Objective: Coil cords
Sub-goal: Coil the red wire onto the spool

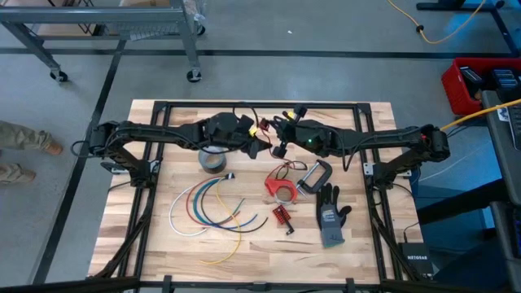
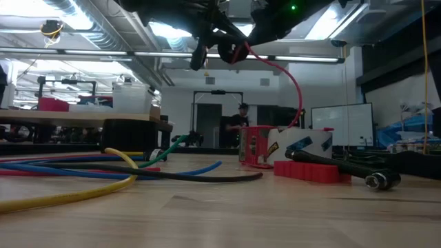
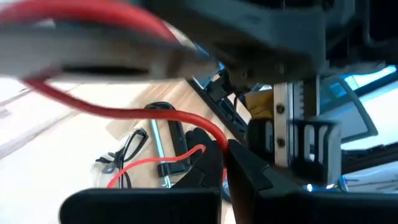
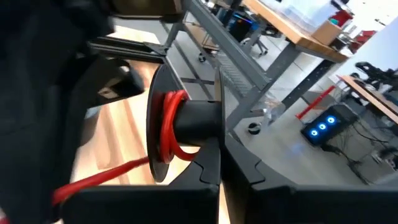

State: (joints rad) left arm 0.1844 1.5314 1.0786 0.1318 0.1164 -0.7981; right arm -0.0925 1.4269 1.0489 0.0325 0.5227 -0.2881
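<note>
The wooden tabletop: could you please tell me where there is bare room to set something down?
Free: the wooden tabletop's near edge, in front of the yellow cord and grey work glove; also its left strip. Crowded: the middle, from the coloured cords to the red clamp.

The table (image 1: 146, 244) is pale butcher-block wood with a smooth, matt finish and visible planks. Loose cords (image 1: 207, 207) on its left half look like smooth plastic-sheathed wire with a slight sheen. The red cord (image 4: 168, 127) is glossy plastic, wound on a matt black spool (image 4: 199, 121). A grey glove (image 1: 330, 218) at right looks like knit cloth with a darker coated palm. The clamp (image 1: 313, 177) has a bright metal bar. The tape roll (image 1: 213, 160) is dull grey.
</note>
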